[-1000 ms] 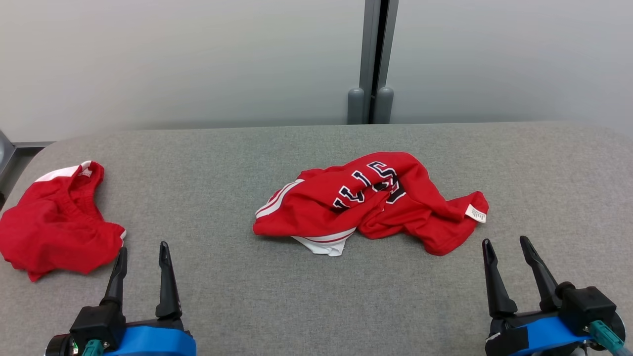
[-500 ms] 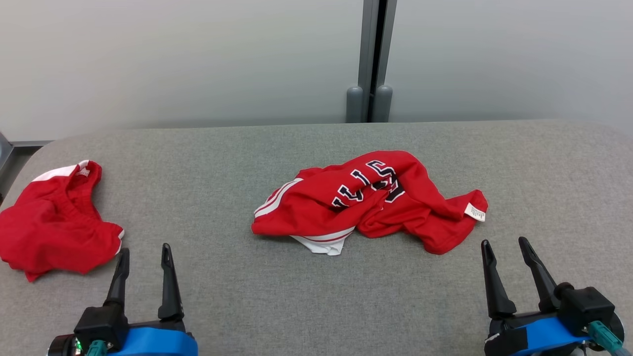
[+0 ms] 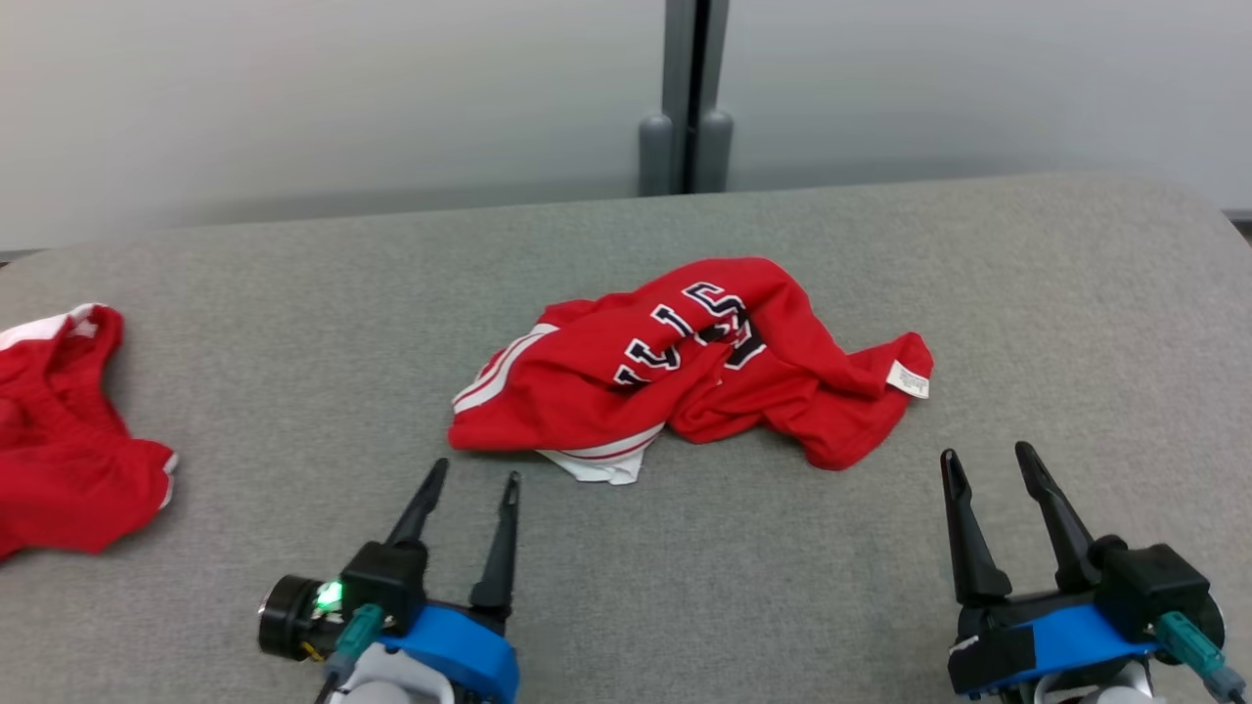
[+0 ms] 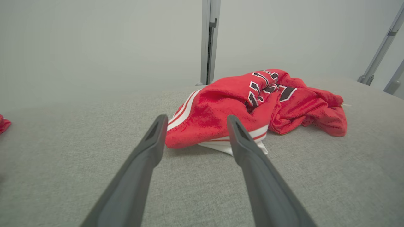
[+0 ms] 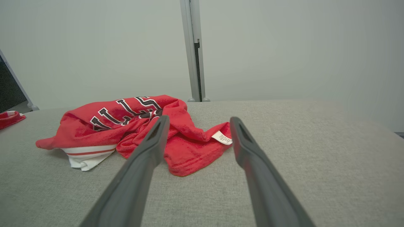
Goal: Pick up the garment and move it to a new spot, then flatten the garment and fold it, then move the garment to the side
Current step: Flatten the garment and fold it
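A crumpled red garment (image 3: 685, 376) with dark lettering, white stripes and a white tag lies in the middle of the grey padded table (image 3: 293, 323). It also appears as the red garment (image 4: 246, 107) ahead in the left wrist view and the red garment (image 5: 132, 126) in the right wrist view. My left gripper (image 3: 474, 477) is open, its tips just short of the garment's near-left corner, with nothing between the fingers. Off to the garment's right and nearer to me, my right gripper (image 3: 983, 458) stands open and empty.
A second red garment (image 3: 59, 450) with white trim lies at the table's left edge. Behind the table stands a pale wall with a grey vertical post (image 3: 687, 98). The table's rounded right corner (image 3: 1203, 205) is in view.
My left gripper has moved right and forward, close to the garment's near-left corner. The head camera has shifted, so the whole scene sits higher and further left. The right gripper holds about the same place.
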